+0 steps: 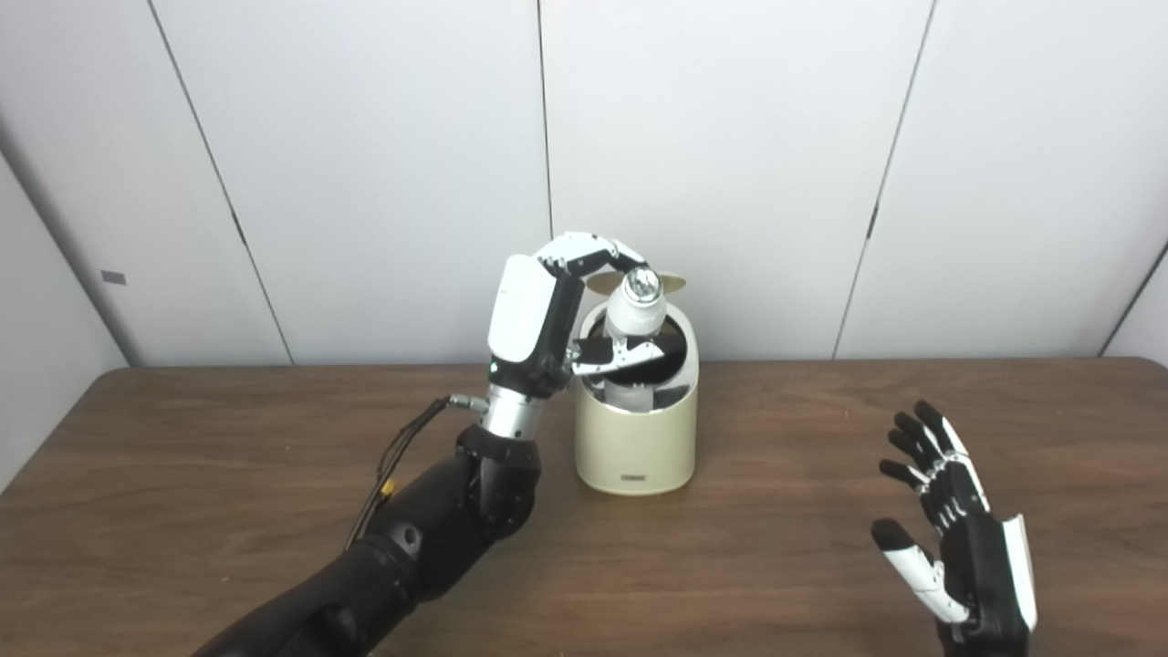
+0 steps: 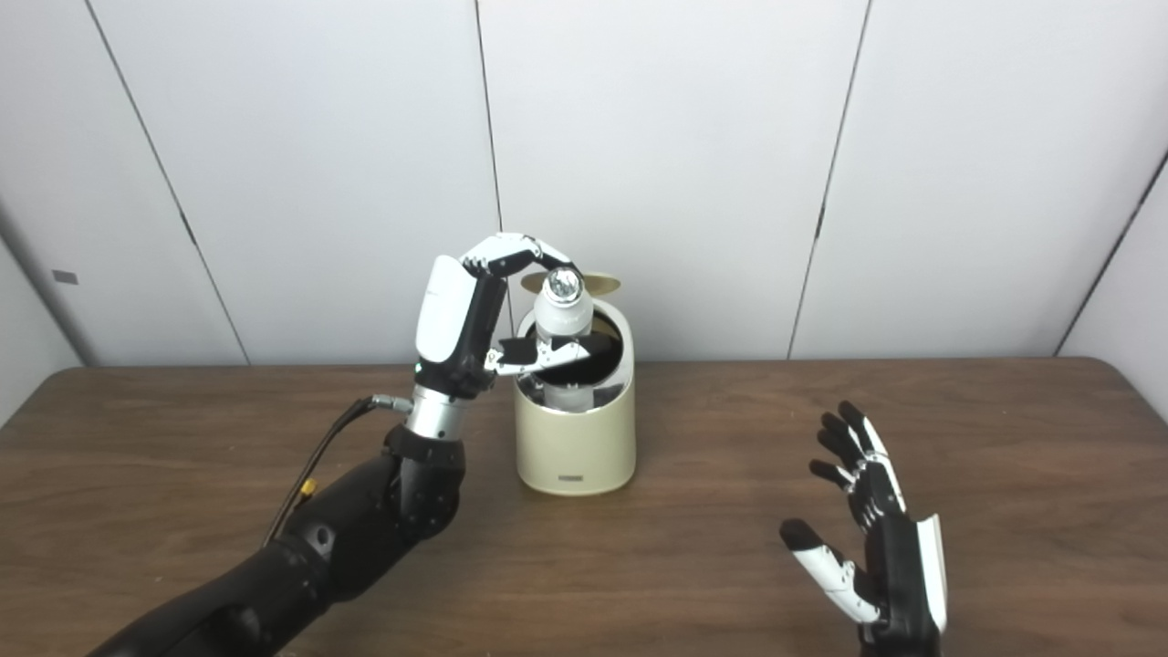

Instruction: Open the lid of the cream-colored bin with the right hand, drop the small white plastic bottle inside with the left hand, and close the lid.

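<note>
The cream-colored bin [image 1: 636,447] stands at the middle of the table with its lid [image 1: 673,281] tipped up behind the opening. My left hand [image 1: 557,310] is shut on the small white plastic bottle [image 1: 636,315], fingers curled over its top and thumb across its body. The bottle stands upright, held above the bin's mouth. My right hand [image 1: 949,534] hovers open near the table's front right, well apart from the bin, fingers spread and palm turned left.
The brown wooden table [image 1: 228,474] stretches wide on both sides of the bin. White wall panels [image 1: 730,137] stand right behind the table's far edge. My left forearm [image 1: 429,529] lies diagonally over the front left.
</note>
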